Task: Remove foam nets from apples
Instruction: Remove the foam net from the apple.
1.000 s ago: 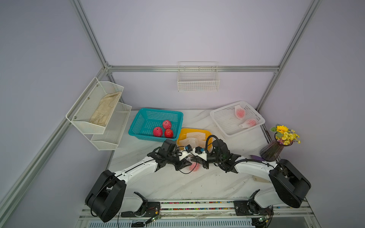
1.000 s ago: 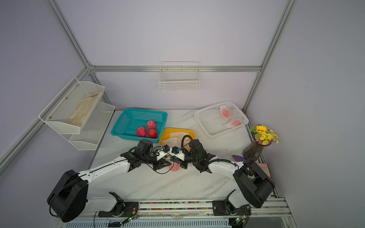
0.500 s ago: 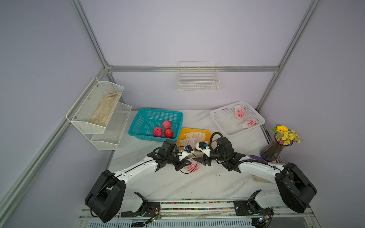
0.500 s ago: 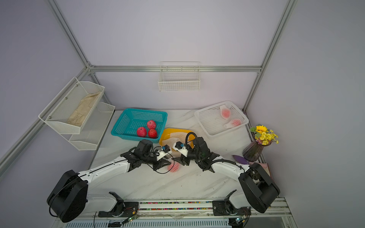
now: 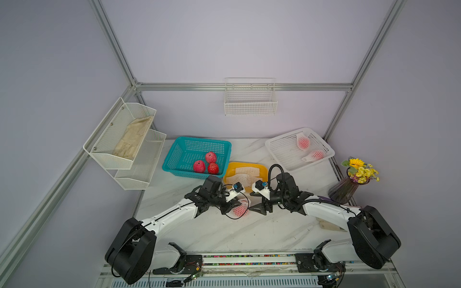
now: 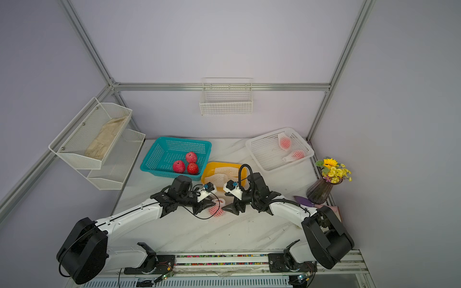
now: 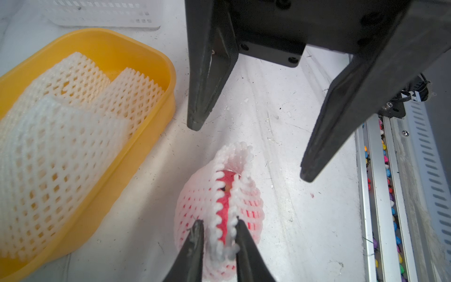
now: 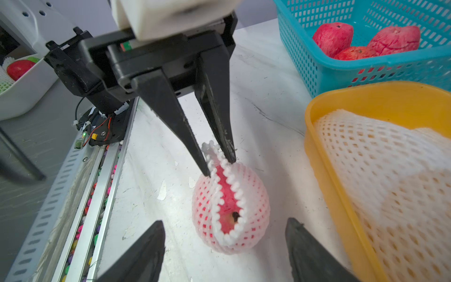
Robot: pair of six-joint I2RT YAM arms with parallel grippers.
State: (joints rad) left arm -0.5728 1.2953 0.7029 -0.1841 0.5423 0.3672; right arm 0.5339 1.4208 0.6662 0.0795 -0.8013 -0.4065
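teal basket (image 5: 179, 154), far left: three bare apples (image 5: 199, 166) inside, clustered at its near right corner. Counted as done.
yellow tray (image 5: 233, 165), just right of the teal basket: empty nets (image 5: 243, 177) lying flat and overlapping. Looks like three, exact count hard to read.
left tool (image 8: 219, 166): narrow, pinched on the gathered end of the foam net (image 8: 253, 195), frilly edge caught between the fingers.
apple (image 8: 227, 202): on the tabletop (image 5: 224, 232), near side of the yellow tray, between both tools. Wrapped in the foam net, slit gaping along the top, red skin and stem dimple showing through.
right tool (image 7: 251, 150): wide, empty, just right of the apple, fingers either side of it and apart from it.
white basket (image 5: 279, 154), far right: two netted apples (image 5: 303, 142) lying apart, untouched.
progress: roughly half by this count. Three stripped, one in work, two waiting.
step in hand: likely the pull-off. Net end gripped on the left, fruit or opposite edge yet to be clamped on the right.
risk: apple rolling along with the net if not pinned.
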